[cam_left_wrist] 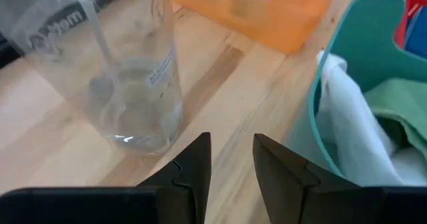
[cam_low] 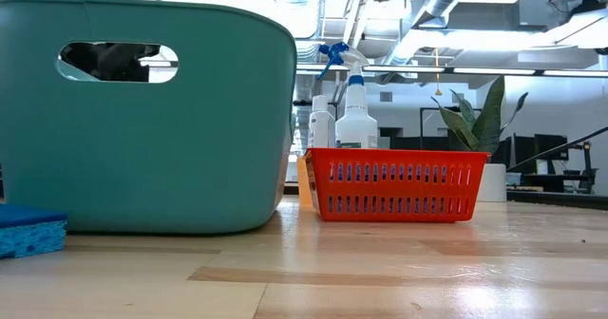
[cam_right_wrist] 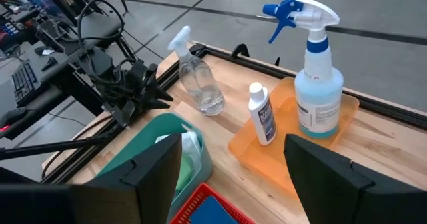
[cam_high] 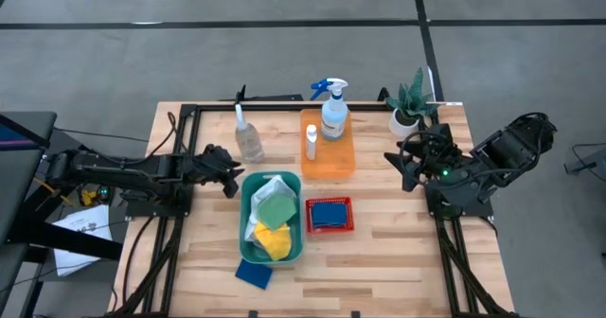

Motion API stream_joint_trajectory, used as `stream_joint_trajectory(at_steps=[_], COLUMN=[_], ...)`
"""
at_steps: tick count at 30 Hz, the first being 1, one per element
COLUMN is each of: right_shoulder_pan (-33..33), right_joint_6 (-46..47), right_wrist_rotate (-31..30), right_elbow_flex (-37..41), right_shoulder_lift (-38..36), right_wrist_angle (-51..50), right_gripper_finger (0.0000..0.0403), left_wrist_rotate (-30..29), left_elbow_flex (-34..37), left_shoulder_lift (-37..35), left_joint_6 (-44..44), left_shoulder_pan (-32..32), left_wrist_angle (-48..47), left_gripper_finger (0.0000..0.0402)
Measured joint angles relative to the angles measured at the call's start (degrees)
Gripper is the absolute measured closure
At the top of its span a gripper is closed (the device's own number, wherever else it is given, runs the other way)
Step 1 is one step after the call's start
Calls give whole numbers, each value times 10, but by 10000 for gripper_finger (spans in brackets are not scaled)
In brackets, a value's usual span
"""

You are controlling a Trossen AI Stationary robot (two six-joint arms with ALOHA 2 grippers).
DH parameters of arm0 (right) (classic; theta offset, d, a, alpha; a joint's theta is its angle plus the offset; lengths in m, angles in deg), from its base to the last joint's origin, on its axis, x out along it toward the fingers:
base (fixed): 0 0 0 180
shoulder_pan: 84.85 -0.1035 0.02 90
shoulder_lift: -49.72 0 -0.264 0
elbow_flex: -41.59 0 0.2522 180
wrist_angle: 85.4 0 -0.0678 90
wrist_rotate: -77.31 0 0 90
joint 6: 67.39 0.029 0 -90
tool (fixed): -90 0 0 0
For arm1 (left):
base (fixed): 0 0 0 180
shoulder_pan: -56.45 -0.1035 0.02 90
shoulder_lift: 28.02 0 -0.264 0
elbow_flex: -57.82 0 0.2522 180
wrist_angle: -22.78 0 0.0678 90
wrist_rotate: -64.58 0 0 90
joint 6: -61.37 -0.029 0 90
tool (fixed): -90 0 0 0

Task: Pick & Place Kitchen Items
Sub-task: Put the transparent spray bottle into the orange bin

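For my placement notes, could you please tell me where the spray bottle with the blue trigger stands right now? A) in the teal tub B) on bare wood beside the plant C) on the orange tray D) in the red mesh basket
C: the clear spray bottle with the blue trigger stands upright on the shallow orange plastic tray, beside the small white bottle.

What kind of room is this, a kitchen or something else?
Probably a robotics lab or workshop, not a kitchen. The wooden table stands on a bare concrete floor, exposed ducts run overhead, and desks with monitors fill the background.
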Motion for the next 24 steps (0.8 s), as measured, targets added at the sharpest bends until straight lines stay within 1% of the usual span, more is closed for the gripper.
stream_joint_trajectory(at_steps=[5, 8, 11, 16, 18, 20, 24], right_shoulder_pan=[0, 0, 0, 4, 4, 3, -2], right_joint_6=[0, 0, 0, 0, 0, 0, 4], right_wrist_rotate=[0, 0, 0, 0, 0, 0, 0], right_elbow_flex=[0, 0, 0, 0, 0, 0, 0], right_shoulder_lift=[-1, -1, -1, -1, -1, -1, -1], right_wrist_angle=[-3, -4, -7, -12, -12, -12, -13], right_gripper_finger=[148, 148, 148, 148, 148, 148, 148], left_wrist_rotate=[8, 47, 95, 185, 191, 179, 184], left_elbow_flex=[0, 0, 0, -1, -1, -1, -1], left_shoulder_lift=[-7, -24, -48, -69, -69, -67, -66], left_joint_6=[48, 80, 95, 141, 158, 199, 216], left_shoulder_pan=[0, 0, 0, 0, 0, 0, 15], left_wrist_angle=[19, 39, 78, 178, 199, 185, 155], left_gripper_finger=[296, 296, 296, 295, 292, 283, 246])
